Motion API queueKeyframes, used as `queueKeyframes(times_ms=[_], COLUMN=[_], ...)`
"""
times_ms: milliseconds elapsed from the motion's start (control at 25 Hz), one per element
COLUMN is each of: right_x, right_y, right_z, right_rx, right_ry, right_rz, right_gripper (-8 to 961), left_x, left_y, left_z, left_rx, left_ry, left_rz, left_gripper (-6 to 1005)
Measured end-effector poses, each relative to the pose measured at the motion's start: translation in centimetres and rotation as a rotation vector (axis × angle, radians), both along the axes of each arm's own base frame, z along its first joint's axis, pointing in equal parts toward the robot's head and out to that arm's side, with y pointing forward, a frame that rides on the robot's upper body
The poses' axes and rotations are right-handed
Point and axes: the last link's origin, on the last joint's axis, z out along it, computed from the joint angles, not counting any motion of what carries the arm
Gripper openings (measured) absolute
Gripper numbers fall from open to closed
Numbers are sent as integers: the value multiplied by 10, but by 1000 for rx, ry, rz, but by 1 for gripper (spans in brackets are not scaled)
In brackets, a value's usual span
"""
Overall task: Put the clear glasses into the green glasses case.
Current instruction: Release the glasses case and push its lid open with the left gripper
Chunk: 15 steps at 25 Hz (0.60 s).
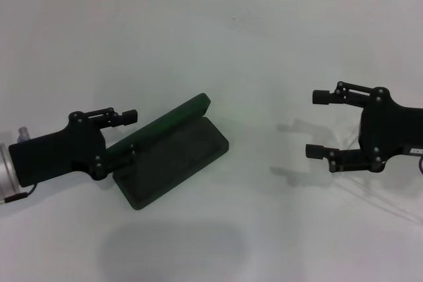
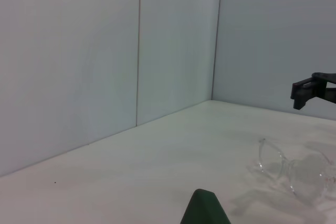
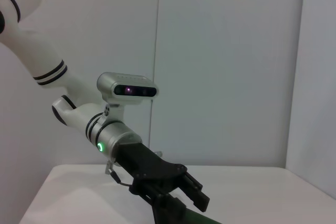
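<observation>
The green glasses case (image 1: 173, 156) by the left end effector (image 1: 131, 132) looked like matt hard plastic, its lining dark and dull. The clear glasses (image 2: 294, 169) beneath the right end effector (image 1: 320, 124) were glossy transparent plastic. Both end effectors looked matt black; the table (image 1: 264, 51) was smooth, matt white

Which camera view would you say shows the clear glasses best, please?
The left wrist view: the clear glasses lie plainly on the table. The head view shows only faint outlines beneath the right gripper; the right wrist view shows none.

Clear glasses (image 2: 294, 169) cut by frame edge; left tool's (image 1: 129, 133) lower finger in front of green glasses case (image 1: 173, 152).
</observation>
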Motion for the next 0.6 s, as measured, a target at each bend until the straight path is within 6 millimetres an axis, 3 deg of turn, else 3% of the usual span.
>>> queueKeyframes(times_ms=[320, 600], right_x=[-2, -3], right_y=[2, 2], right_z=[0, -2], right_rx=[-2, -5], right_ry=[-1, 0], right_rz=[5, 8], right_gripper=[871, 871], left_x=[-7, -11], left_y=[-5, -8], left_z=[4, 3], left_rx=[-8, -15], left_ry=[0, 18], left_rz=[27, 36], left_gripper=[595, 587])
